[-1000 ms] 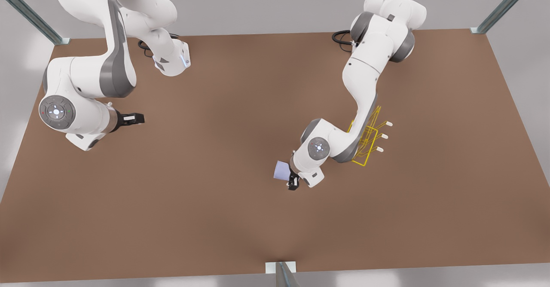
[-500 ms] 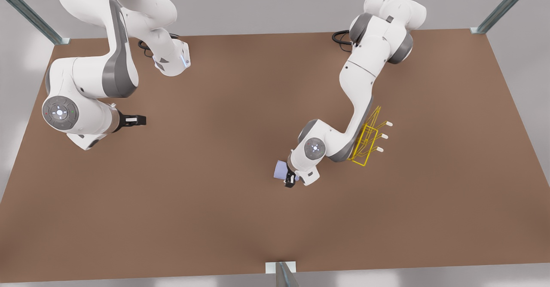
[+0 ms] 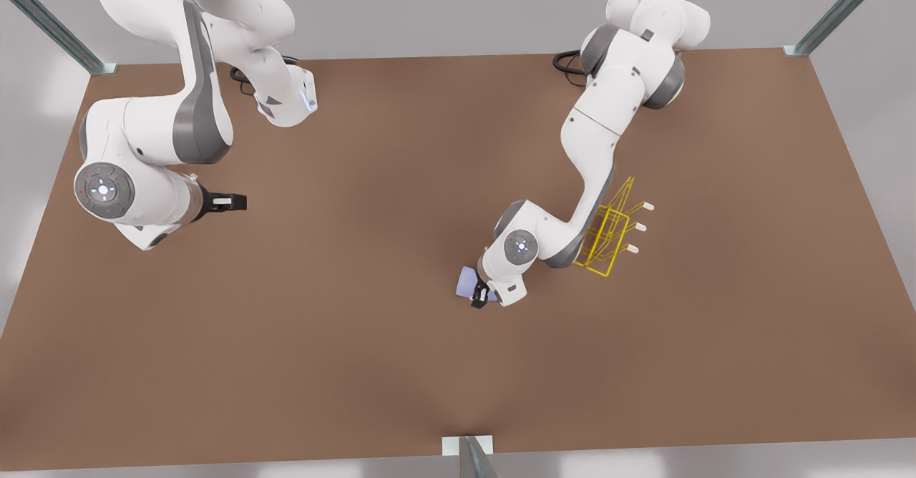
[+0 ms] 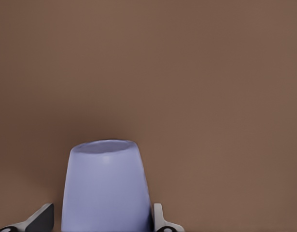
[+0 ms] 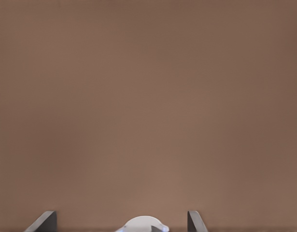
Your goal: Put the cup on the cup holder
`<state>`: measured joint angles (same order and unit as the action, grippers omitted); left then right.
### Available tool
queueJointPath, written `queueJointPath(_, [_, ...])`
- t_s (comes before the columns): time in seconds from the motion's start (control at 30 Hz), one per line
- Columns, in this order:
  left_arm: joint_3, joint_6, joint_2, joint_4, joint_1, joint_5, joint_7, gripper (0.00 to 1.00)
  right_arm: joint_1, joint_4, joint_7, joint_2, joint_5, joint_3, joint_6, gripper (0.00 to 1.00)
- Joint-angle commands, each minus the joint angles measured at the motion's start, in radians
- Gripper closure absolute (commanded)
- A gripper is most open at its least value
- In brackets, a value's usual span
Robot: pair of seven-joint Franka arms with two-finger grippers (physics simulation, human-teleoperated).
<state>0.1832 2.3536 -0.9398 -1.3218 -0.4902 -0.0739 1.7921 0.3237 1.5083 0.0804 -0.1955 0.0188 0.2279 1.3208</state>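
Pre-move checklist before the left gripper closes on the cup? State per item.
1. Cup sits between the left gripper's fingers: ok, one finger on each side.
2. Fingers in contact with the cup: cannot tell; a gap shows on one side, the other looks close.
3. Cup resting on the table: cannot tell; the wrist hides its base in the front view.
4. Cup holder upright, white-capped prongs free: ok, though the left arm partly covers it.
5. Right gripper out of the way: ok, open and waiting at the front view's left, far from the cup.
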Motion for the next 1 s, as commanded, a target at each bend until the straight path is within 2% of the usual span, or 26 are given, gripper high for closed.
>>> queueJointPath(0.0, [0.009, 0.068, -0.007, 0.000, -0.001, -0.001, -0.066, 0.00, 0.000, 0.000, 0.027, 0.001, -0.003, 0.001, 0.000, 0.00])
queueJointPath(0.27, [0.013, 0.085, -0.034, -0.020, -0.001, 0.000, -0.066, 0.00, 0.000, 0.000, 0.027, -0.004, -0.007, 0.001, 0.000, 0.00])
queueJointPath(0.3, [0.013, 0.085, -0.034, -0.020, -0.001, -0.001, -0.065, 0.22, 0.000, 0.000, 0.022, -0.004, -0.007, 0.001, 0.000, 0.00])
queueJointPath(0.33, [0.013, 0.085, -0.033, -0.020, -0.001, -0.001, -0.066, 0.31, 0.000, 0.000, 0.018, -0.004, -0.007, 0.001, 0.000, 0.00])
queueJointPath(0.77, [0.012, 0.066, -0.011, -0.020, 0.008, -0.004, -0.066, 0.31, -0.003, 0.000, -0.007, -0.005, -0.008, 0.001, 0.000, 0.00])
queueJointPath(0.8, [0.009, -0.032, 0.024, -0.020, 0.007, -0.006, -0.060, 0.31, -0.003, 0.000, -0.008, -0.005, -0.008, 0.002, 0.000, 0.00])
queueJointPath(0.83, [-0.088, -0.311, 0.090, 0.013, -0.039, 0.002, 0.013, 0.30, -0.003, 0.000, -0.008, -0.005, -0.008, 0.002, 0.000, 0.00])
queueJointPath(0.9, [-0.329, -0.709, 0.095, 0.193, -0.163, 0.087, 0.049, 0.30, -0.003, 0.000, -0.007, -0.005, -0.008, 0.002, 0.000, 0.00])
queueJointPath(0.97, [-0.366, -0.910, 0.082, 0.214, -0.237, 0.428, 0.069, 0.28, -0.005, 0.000, -0.008, -0.005, -0.008, 0.002, 0.000, 0.00])
